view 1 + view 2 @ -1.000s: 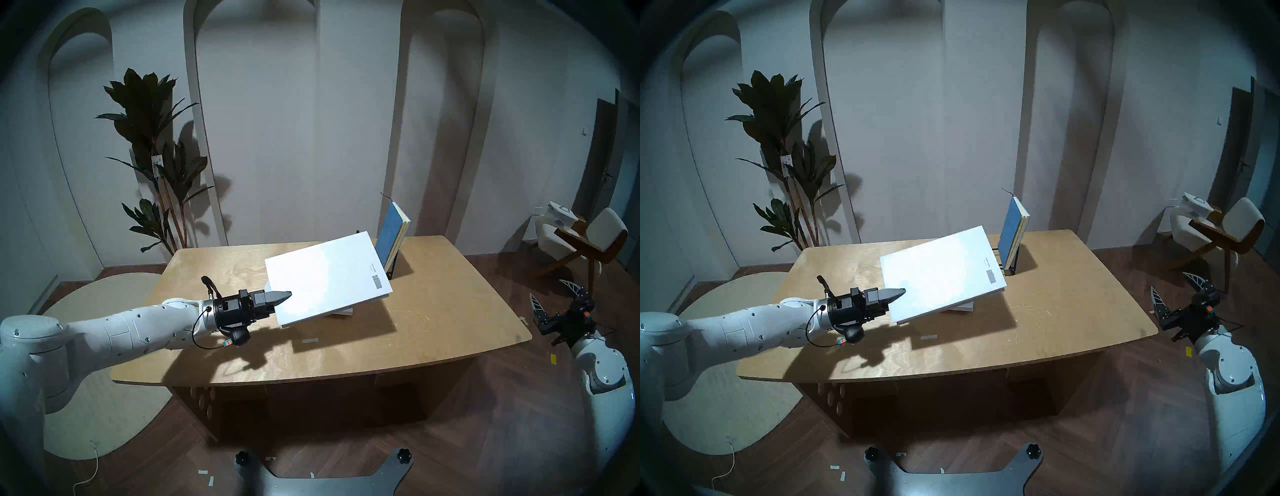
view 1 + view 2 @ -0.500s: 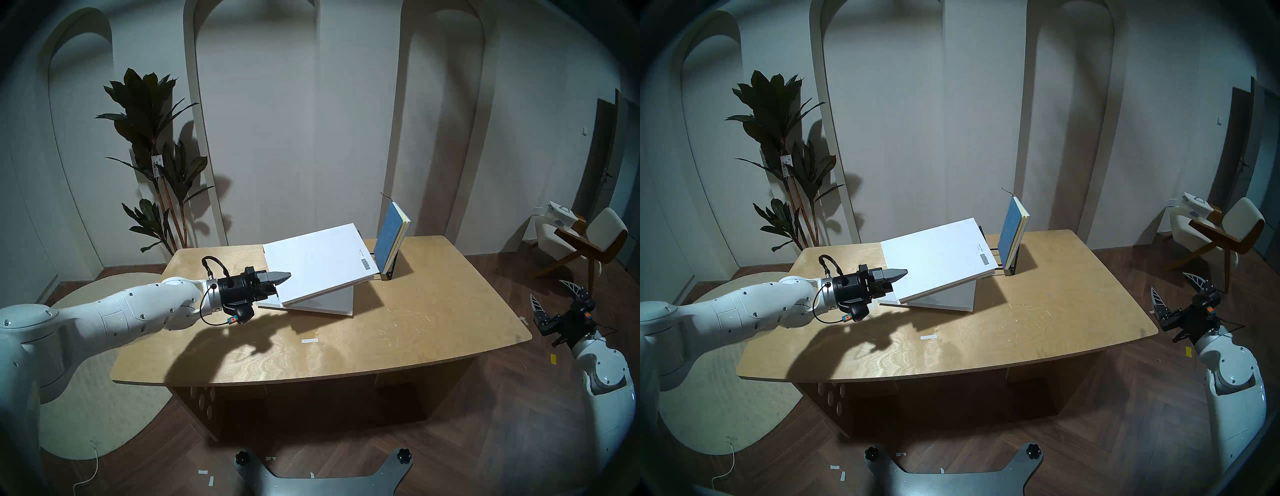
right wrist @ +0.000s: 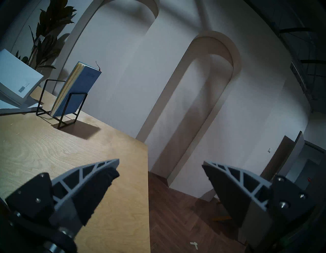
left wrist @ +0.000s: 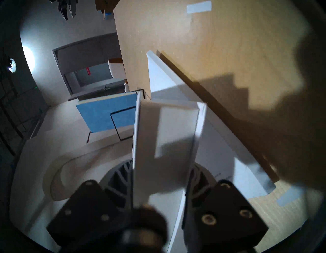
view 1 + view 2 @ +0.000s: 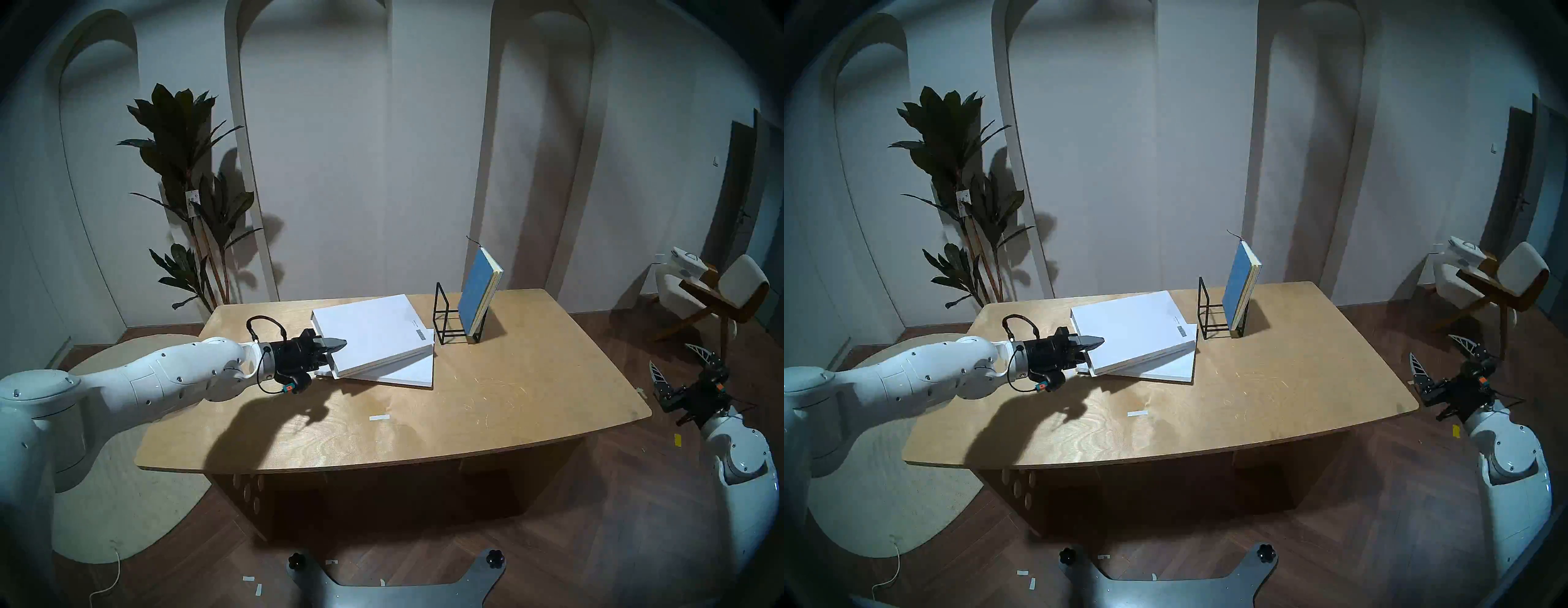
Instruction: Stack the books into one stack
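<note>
The black wire rack (image 5: 458,318) stands toward the far side of the wooden surface (image 5: 509,403) and serves as the landmark here. In its right-hand slot the blue-covered notebook (image 5: 478,293) stands on edge, leaning to the right against the wire (a thin ribbon marker sticks out of its top corner). Just to the left of the rack, the thin white booklet (image 5: 409,371) lies flat on the surface, its far right corner reaching toward the rack's base. Above the booklet sits the thick white hardcover (image 5: 369,335), tilted: its right end, the one bearing a barcode, is the lower one, near the rack, and appears to rest on the booklet. The left hand (image 5: 335,349) is clamped on the hardcover's left edge, farthest from the rack; in the left wrist view the book's edge (image 4: 164,150) runs between the two closed fingers (image 4: 121,178). The right hand (image 5: 679,369) hangs well to the right of the rack, off the surface's right end and over the floor, its fingers (image 3: 98,169) spread wide and holding nothing. A small strip of white tape (image 5: 379,418) lies on the surface, nearer the front edge than the rack and to its left. A potted plant (image 5: 186,191) stands behind the surface, far left of the rack.
</note>
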